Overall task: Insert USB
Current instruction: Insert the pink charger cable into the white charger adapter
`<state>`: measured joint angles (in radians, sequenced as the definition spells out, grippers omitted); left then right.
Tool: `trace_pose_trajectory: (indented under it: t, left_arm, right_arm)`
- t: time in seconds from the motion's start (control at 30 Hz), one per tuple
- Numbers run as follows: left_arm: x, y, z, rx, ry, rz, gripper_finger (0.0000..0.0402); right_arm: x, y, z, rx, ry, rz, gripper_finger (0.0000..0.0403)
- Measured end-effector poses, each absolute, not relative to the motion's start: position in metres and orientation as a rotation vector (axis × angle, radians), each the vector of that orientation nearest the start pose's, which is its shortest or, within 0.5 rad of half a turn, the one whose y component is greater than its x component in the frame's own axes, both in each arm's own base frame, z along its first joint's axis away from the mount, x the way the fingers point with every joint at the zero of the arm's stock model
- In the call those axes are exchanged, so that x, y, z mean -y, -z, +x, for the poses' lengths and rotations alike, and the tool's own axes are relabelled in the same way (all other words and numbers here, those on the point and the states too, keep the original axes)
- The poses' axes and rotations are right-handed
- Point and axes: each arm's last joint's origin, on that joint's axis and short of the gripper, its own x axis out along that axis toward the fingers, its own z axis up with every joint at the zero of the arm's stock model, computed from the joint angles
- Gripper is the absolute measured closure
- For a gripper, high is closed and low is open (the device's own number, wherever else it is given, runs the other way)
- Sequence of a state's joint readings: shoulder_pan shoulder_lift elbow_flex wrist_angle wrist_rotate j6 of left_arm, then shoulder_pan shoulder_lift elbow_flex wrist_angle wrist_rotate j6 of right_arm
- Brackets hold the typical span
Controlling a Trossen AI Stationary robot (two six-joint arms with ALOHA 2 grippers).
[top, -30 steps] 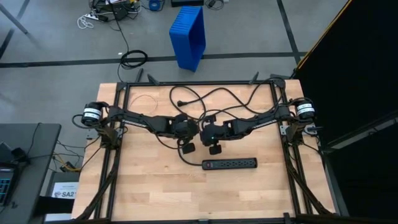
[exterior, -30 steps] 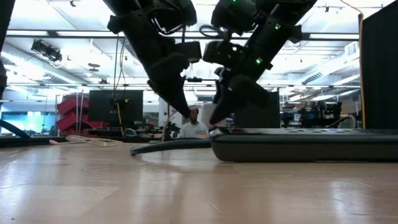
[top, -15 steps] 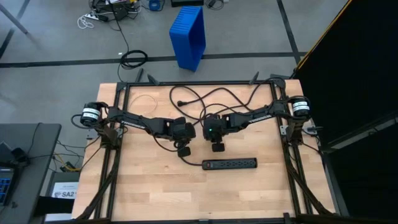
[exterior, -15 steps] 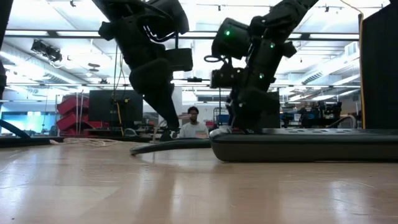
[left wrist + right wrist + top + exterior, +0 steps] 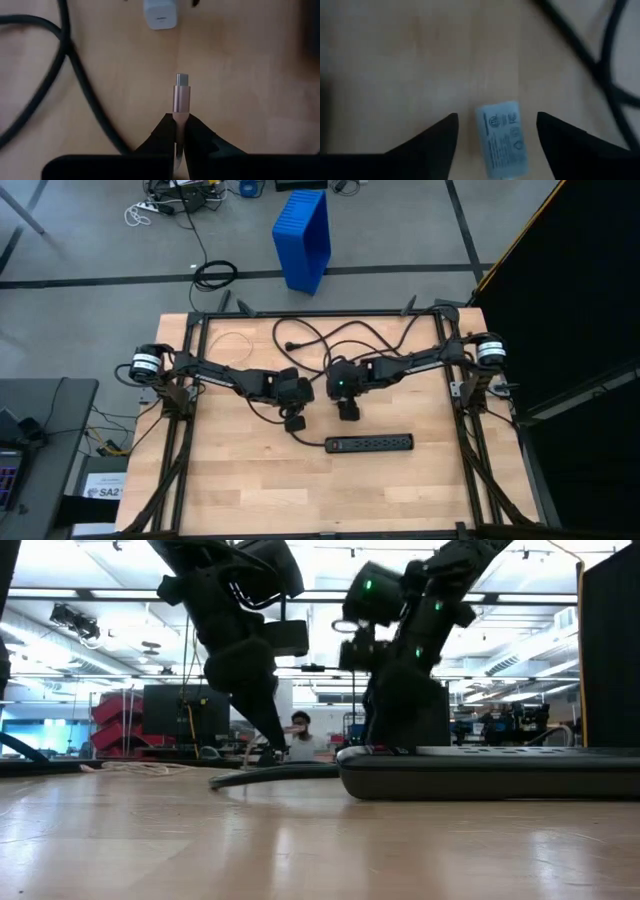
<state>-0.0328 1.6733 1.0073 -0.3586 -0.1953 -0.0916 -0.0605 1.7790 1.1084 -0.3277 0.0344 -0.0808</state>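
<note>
Now, left gripper (image 5: 180,131) sits low over mid-table, fingers clenched on the USB (image 5: 181,95); plug tip sticks out past the fingertips, aimed at the charger (image 5: 160,13), well short of it, roughly in line with its port; left arm has barely shifted over the last second; right gripper (image 5: 492,131) has pulled back from the left gripper; its fingers are spread wide, gripping nothing, straddling the charger lying on the wood; so my read: right looks set to clamp the charger and steady it, then left pushes the plug in; insertion not yet done.
</note>
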Motion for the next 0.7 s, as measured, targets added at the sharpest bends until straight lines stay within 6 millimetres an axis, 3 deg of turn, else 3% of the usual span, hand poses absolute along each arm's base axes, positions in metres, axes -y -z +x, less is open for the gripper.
trace_pose_trajectory:
  t: [0.27,0.4,0.7]
  left_arm:
    - [0.004,-0.186,0.334,-0.913,-0.234,0.164,0.0402]
    - [0.005,-0.186,0.334,-0.909,-0.303,0.243,0.0402]
    - [0.015,-0.188,0.334,-0.898,-0.339,0.331,0.0402]
  right_arm:
    - [0.028,-0.195,0.373,-0.735,0.015,0.223,0.0149]
    - [0.038,-0.193,0.375,-0.712,-0.003,0.338,0.0178]
    - [0.052,-0.193,0.373,-0.706,0.039,0.399,0.0264]
